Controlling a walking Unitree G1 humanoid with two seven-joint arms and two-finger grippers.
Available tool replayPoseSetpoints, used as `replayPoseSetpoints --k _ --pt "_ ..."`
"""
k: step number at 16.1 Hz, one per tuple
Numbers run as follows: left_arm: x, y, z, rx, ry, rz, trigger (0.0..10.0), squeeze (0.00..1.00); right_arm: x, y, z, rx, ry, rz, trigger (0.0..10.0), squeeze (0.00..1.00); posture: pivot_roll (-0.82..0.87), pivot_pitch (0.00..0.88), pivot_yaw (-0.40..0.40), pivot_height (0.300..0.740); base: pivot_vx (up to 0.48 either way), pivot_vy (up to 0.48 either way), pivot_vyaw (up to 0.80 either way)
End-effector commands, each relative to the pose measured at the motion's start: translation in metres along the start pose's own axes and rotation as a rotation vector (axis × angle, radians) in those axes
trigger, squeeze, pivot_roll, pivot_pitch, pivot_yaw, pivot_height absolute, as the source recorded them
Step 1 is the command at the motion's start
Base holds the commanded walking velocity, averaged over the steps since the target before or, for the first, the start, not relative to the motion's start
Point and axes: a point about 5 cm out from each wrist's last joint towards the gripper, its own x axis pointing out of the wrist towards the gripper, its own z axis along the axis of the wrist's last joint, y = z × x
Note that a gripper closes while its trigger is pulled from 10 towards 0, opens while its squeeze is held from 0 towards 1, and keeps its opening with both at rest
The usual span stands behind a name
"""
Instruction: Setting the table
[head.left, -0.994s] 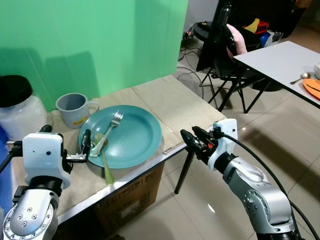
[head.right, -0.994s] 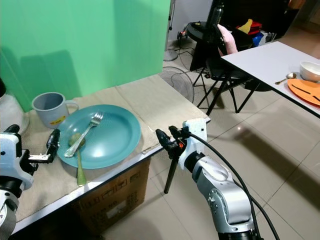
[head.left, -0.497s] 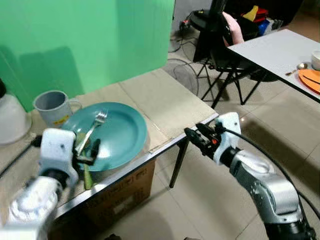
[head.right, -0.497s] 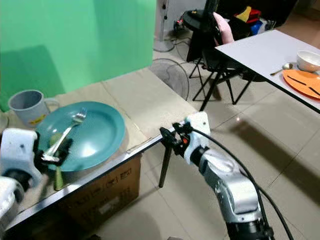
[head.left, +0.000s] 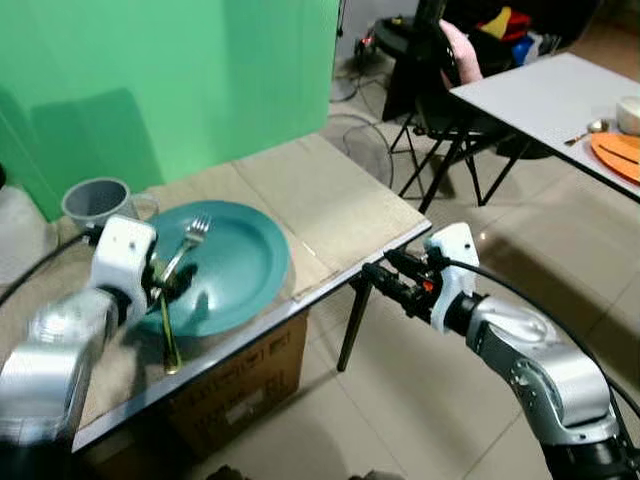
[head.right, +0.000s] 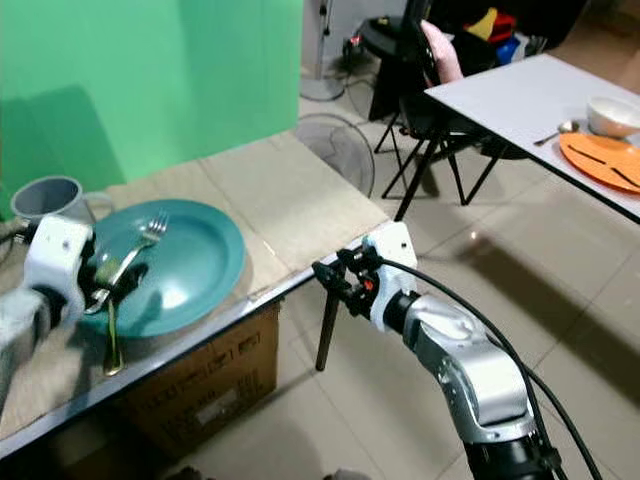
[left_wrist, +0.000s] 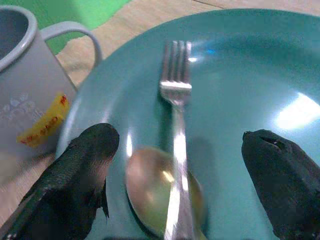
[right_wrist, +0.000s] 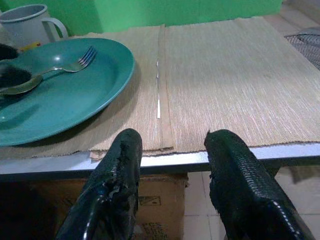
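Teal round plate (head.left: 235, 265) holds a steel fork (left_wrist: 176, 120); your left end effector (left_wrist: 175, 185) straddles it, released, so clench next.

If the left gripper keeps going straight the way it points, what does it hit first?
Probably the fork lying over the spoon on the teal plate; the open left gripper straddles them, though depth is unclear.

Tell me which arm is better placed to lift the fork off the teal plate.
Left. The left gripper is open astride the fork on the plate; the right gripper hangs off the table edge.
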Motion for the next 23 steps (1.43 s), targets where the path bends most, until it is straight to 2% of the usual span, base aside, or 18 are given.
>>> replayPoseSetpoints --k 1,3,4,5,8,9,10,12,13,18,23 --pt "0.009 0.004 0.000 -0.002 0.001 -0.026 10.0 0.00 -0.005 -0.001 0.005 -0.011 -0.008 -0.004 10.0 0.00 -0.02 0.066 -0.063 0.740 0.000 0.000 0.00" --pt "0.020 0.008 0.001 0.007 0.011 -0.039 9.3 0.00 -0.007 0.001 0.004 -0.012 0.000 0.000 10.0 0.00 -0.03 0.074 -0.062 0.740 0.000 0.000 0.00" --pt "0.023 0.009 0.002 0.003 0.013 -0.045 9.3 0.00 -0.008 0.001 0.004 -0.013 0.003 0.001 10.0 0.00 -0.03 0.076 -0.061 0.740 0.000 0.000 0.00" --pt "0.033 0.009 0.001 0.010 0.031 -0.068 10.0 0.00 -0.010 0.002 0.004 -0.015 0.009 0.008 10.0 0.00 -0.03 0.081 -0.062 0.740 0.000 0.000 0.00" --pt "0.043 0.007 -0.002 0.058 0.077 -0.112 10.0 0.00 -0.011 0.003 0.005 -0.020 0.012 0.011 10.0 0.00 -0.04 0.089 -0.057 0.740 0.000 0.000 0.00" --pt "0.044 0.007 -0.002 0.063 0.080 -0.116 9.6 0.00 -0.012 0.003 0.005 -0.020 0.012 0.010 10.0 0.00 -0.05 0.089 -0.057 0.740 0.000 0.000 0.00" --pt "0.045 0.006 -0.004 0.066 0.099 -0.124 3.1 0.00 -0.012 0.003 0.005 -0.016 0.012 0.005 10.0 0.00 -0.05 0.087 -0.055 0.740 0.000 0.000 0.00" --pt "0.046 0.007 -0.004 0.059 0.102 -0.120 0.3 0.00 -0.012 0.003 0.005 -0.015 0.013 0.004 10.0 0.00 -0.05 0.086 -0.056 0.740 0.000 0.000 0.00" --pt "0.046 0.008 -0.004 0.062 0.108 -0.112 0.0 0.00 -0.011 0.003 0.005 -0.015 0.013 0.005 10.0 0.00 -0.04 0.086 -0.057 0.740 0.000 0.000 0.00" --pt "0.047 0.015 0.005 0.118 0.166 -0.106 0.0 0.00 -0.011 0.003 0.006 -0.013 0.022 0.012 10.0 0.00 -0.04 0.081 -0.055 0.740 0.000 0.000 0.00" --pt "0.042 0.014 0.011 0.122 0.221 -0.100 0.0 0.00 -0.010 0.004 0.005 -0.014 0.027 0.014 10.0 0.00 -0.04 0.077 -0.049 0.740 0.000 0.000 0.00"
